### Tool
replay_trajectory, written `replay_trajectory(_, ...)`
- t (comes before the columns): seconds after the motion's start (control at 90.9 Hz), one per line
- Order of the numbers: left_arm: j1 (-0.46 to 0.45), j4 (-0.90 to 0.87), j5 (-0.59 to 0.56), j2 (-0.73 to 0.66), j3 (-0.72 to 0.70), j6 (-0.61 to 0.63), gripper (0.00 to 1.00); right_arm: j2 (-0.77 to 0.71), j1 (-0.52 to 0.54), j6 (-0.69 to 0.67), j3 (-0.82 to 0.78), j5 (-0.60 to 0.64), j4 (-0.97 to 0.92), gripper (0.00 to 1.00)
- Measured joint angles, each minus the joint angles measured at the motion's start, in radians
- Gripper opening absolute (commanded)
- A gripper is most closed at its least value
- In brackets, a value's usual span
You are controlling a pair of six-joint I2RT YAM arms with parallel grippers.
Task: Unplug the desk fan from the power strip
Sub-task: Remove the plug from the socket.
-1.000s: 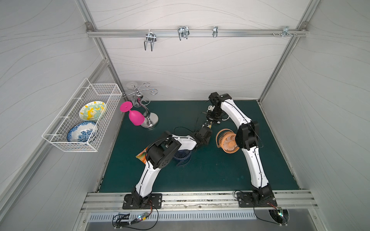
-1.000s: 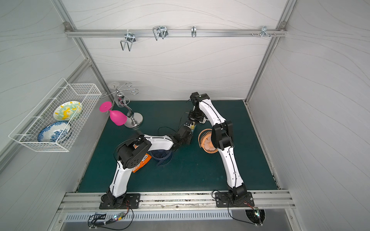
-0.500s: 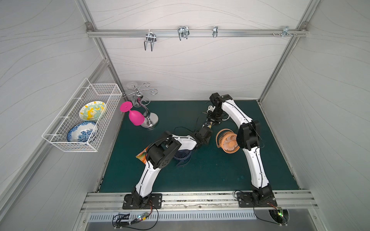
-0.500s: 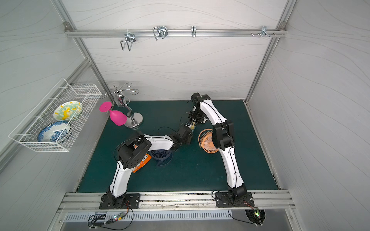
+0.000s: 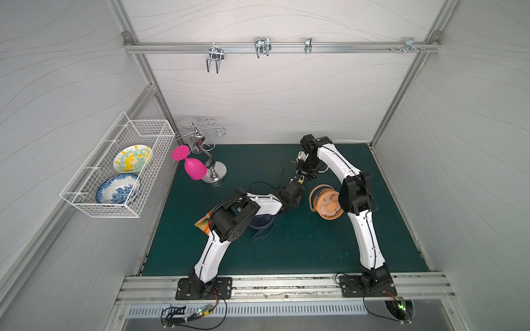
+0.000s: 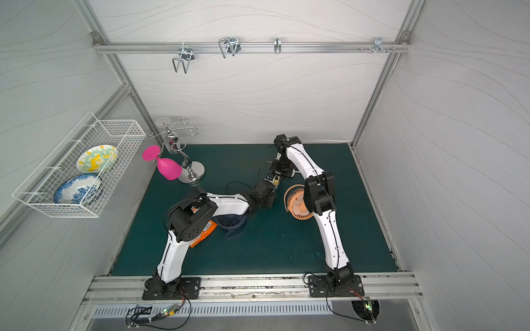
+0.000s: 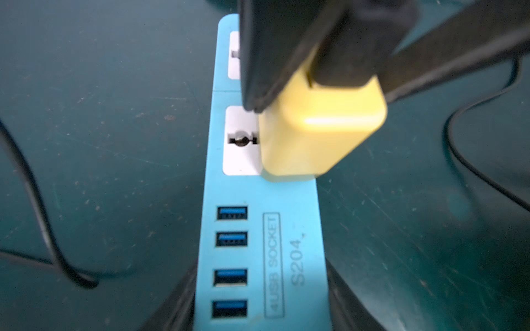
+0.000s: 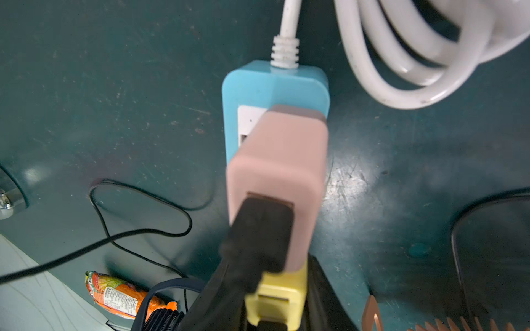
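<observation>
Power strip: a short light-blue power strip (image 7: 258, 252) lies flat on the green mat (image 5: 301, 252) towards the back of the table, between the two arms. In both top views the grippers hide most of it.
Long axis: it runs front to back. The end with four USB ports is nearest the left arm, and the end with the thick white cord (image 8: 289, 23) points towards the back wall. The socket faces point up.
Plugs: a yellow plug (image 7: 315, 137) sits in the socket next to the USB ports. A pink plug (image 8: 281, 160) sits in the socket at the cord end.
Right gripper: the right gripper (image 5: 301, 175) comes down from above, and its dark fingers appear clamped on the two sides of the yellow plug.
Left gripper: the left gripper (image 7: 259, 312) has a finger on each long side of the USB end, pinning the strip to the mat.
Step in hand: probably pulling the yellow plug free. Pull straight up, in line with the prongs, and hold the strip down firmly so it does not lift or twist.
Uncertain: the views do not show which fan the yellow plug feeds.
Nearby: an orange fan (image 5: 327, 202) is just beside the right arm. A dark blue fan (image 5: 259, 226) is partly under the left arm. A thin black cable (image 8: 143, 230) loops over the mat.
</observation>
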Motion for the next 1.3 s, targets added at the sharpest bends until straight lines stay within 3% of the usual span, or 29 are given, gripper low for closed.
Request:
replay_trajectory(0.363,0.000,0.003,0.016,0.023,0.035,-0.005,0.08,0.050,-0.018,0.018,0.129,-0.008,-0.095,0.00)
replay_trajectory(0.627,0.002,-0.018,0.025,0.027,0.048,0.003,0.08,0.086,0.010,-0.047,0.241,0.039,-0.163,0.00)
replay_trajectory(1.299,0.002,0.000,0.023,0.024,0.036,0.004,0.11,-0.052,-0.052,-0.038,0.085,0.014,-0.092,0.00)
